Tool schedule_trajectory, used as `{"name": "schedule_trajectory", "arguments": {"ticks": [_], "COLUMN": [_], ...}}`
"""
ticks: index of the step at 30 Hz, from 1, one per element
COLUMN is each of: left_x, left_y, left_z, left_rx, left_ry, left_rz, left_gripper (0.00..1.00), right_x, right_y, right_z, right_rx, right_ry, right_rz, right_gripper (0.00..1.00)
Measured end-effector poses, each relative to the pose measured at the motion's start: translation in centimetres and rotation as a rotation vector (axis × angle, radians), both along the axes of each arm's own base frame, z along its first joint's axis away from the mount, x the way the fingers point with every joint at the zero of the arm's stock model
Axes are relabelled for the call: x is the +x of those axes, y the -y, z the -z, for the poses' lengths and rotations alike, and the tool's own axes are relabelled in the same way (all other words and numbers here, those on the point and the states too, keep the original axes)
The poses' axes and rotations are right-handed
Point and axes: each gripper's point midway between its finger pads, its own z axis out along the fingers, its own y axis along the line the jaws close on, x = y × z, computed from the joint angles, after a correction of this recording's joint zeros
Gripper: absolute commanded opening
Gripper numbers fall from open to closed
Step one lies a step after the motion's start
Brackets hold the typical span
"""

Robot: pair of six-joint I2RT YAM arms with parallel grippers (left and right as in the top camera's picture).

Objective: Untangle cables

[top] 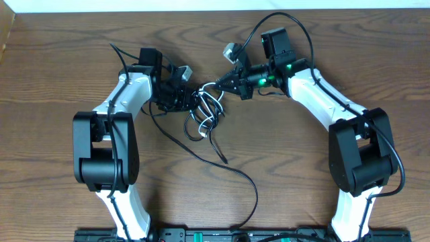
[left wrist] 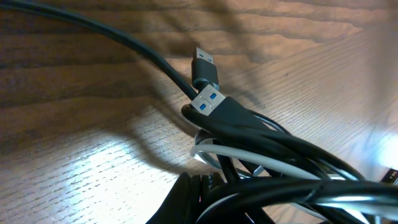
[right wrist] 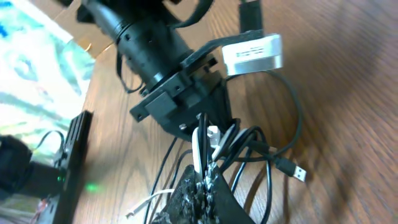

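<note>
My right gripper is closed, pinching the tangled black and white cables at the middle of the table. My left gripper sits against the same knot; it is nearly shut.

A dark brown table with a strong wood grain fills nearly the whole overhead view, its lines running left to right. Along the far edge runs a narrow pale strip (wall or floor, it cannot be told which). At the far left corner a tan cardboard-like edge meets the tabletop's border. Close up in the left wrist view, a bright patch of light falls on the wood, with soft shadow around it. In the right wrist view a blurred pale blue-green surface lies beyond the table's edge.
</note>
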Motion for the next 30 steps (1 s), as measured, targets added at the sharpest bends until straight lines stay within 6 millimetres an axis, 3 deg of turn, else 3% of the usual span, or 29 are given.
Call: {"name": "schedule_trajectory", "arguments": {"ticks": [2, 9, 13, 22, 28, 30], "left_x": [0.0, 0.1, 0.0, -0.4, -0.8, -0.8], "left_y": [0.0, -0.3, -0.4, -0.2, 0.6, 0.8], "left_z": [0.0, 0.2, 0.2, 0.1, -0.5, -0.6], "left_rx": [-0.001, 0.017, 0.021, 0.009, -0.046, -0.06], "left_ry": [-0.003, -0.006, -0.006, -0.004, 0.023, 0.03], "left_rz": [-0.005, -0.013, -0.014, 0.016, 0.078, 0.088], "left_gripper": [0.07, 0.08, 0.07, 0.08, 0.07, 0.07], "right_x": [0.5, 0.6, 0.7, 0.6, -0.8, -1.4], "right_y": [-0.1, -0.2, -0.1, -0.1, -2.7, -3.7], "right_z": [-0.3, -0.3, -0.1, 1.8, 2.9, 3.4], "right_rx": [0.008, 0.006, -0.007, -0.106, -0.184, -0.222], "right_ry": [-0.011, -0.066, -0.069, -0.025, 0.089, 0.14], "right_rz": [0.024, 0.052, 0.062, 0.084, 0.037, 0.02], "right_gripper": [0.01, 0.55, 0.68, 0.67, 0.66, 0.58]}}
